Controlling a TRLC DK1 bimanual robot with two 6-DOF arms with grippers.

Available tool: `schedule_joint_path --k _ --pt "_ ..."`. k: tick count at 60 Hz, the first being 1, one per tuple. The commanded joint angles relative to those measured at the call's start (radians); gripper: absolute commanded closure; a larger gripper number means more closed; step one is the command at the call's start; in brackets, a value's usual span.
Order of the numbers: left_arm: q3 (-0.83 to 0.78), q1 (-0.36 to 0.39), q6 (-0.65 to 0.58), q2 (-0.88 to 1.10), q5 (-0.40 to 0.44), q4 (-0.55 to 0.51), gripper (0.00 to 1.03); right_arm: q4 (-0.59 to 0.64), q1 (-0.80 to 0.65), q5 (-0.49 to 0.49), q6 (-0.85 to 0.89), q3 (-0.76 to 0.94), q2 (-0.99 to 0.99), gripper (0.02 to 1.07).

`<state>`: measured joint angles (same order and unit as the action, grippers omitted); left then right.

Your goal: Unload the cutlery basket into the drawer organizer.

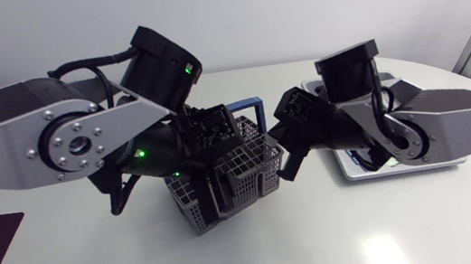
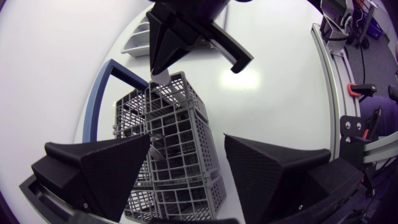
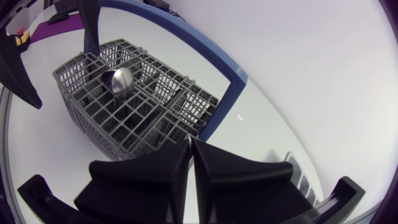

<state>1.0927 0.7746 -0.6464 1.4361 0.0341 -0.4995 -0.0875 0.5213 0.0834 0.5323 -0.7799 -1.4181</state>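
At the middle of the table, the grey cutlery basket point(image 1: 233, 182) with its blue handle point(image 1: 255, 104) stands between my two arms. My left gripper point(image 2: 189, 171) hangs above it, fingers spread wide with the basket below the gap. My right gripper point(image 3: 189, 165) sits near the basket's handle side, fingers pressed together. A spoon point(image 3: 121, 81) stands bowl-up in one compartment. The drawer organizer point(image 1: 350, 172) lies under my right arm.
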Motion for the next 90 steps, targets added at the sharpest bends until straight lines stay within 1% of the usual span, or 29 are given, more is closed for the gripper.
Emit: schedule_joint_path --k 1,9,24,42,53,57,65,70,75,78,83,90 --pt "-0.034 0.005 0.027 -0.003 0.012 0.004 0.07 0.023 0.025 -0.014 0.024 -0.007 0.044 1.0" --pt "-0.037 0.008 0.031 0.007 0.012 0.015 0.07 0.04 0.043 -0.033 0.037 -0.007 0.084 1.0" --pt "-0.022 0.009 0.039 0.032 0.013 0.021 0.07 0.025 0.094 -0.106 0.092 0.031 0.183 1.0" --pt "0.001 0.005 0.05 0.064 0.03 0.026 0.07 -0.081 0.224 -0.266 0.202 0.126 0.295 1.01" --pt "0.039 -0.006 0.05 0.049 0.059 0.009 0.07 -0.067 0.233 -0.274 0.221 0.13 0.377 1.01" --pt "0.053 -0.014 0.048 0.043 0.069 0.001 0.07 -0.04 0.23 -0.257 0.221 0.119 0.409 1.01" --pt "0.084 -0.034 0.048 0.01 0.136 -0.024 0.07 0.043 0.215 -0.205 0.202 0.087 0.455 1.01" --pt "0.101 -0.047 0.05 -0.002 0.191 -0.043 0.06 0.138 0.18 -0.119 0.13 0.042 0.478 1.01" --pt "0.107 -0.067 0.05 -0.006 0.282 -0.054 0.06 0.213 0.121 -0.022 0.071 0.002 0.498 1.01" --pt "0.11 -0.087 0.05 -0.008 0.362 -0.068 0.06 0.246 0.092 0.024 0.04 -0.018 0.507 1.01" --pt "0.116 -0.113 0.05 -0.002 0.443 -0.08 0.06 0.284 0.055 0.085 0.005 -0.039 0.521 1.01" --pt "0.13 -0.136 0.051 0.009 0.532 -0.097 0.06 0.319 0.022 0.159 -0.043 -0.062 0.535 1.01"
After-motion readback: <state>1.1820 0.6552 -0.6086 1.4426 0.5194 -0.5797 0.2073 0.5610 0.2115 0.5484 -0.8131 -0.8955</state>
